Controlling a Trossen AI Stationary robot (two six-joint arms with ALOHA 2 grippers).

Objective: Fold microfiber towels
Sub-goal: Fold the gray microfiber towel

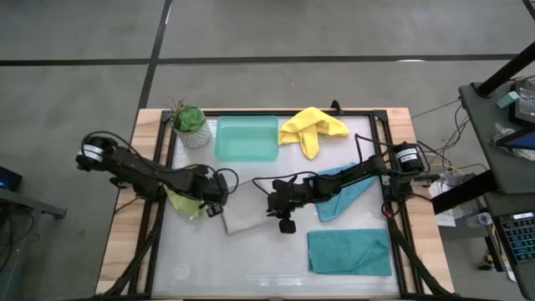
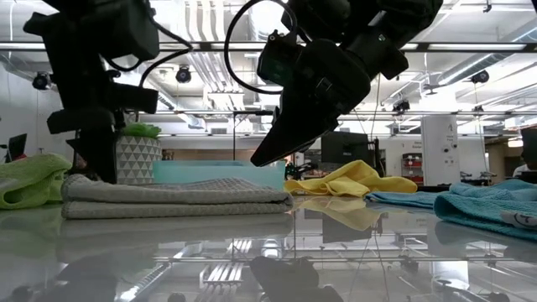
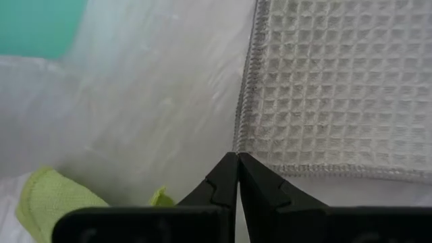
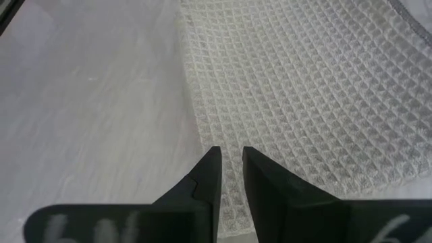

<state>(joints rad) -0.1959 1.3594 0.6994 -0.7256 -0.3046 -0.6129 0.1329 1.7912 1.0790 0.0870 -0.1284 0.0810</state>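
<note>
Two towels look folded, the grey towel (image 1: pixel 243 211) mid-surface between the pressed-together left end effector (image 1: pixel 214 208) and the slightly parted, empty right end effector (image 1: pixel 285 219), and a teal towel (image 1: pixel 349 252) near the front right corner; three remain.

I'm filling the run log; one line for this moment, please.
grey towel: folded, table centre | left gripper: shut, empty, at its edge | right gripper: fingers slightly apart, empty, above its other edge
</note>
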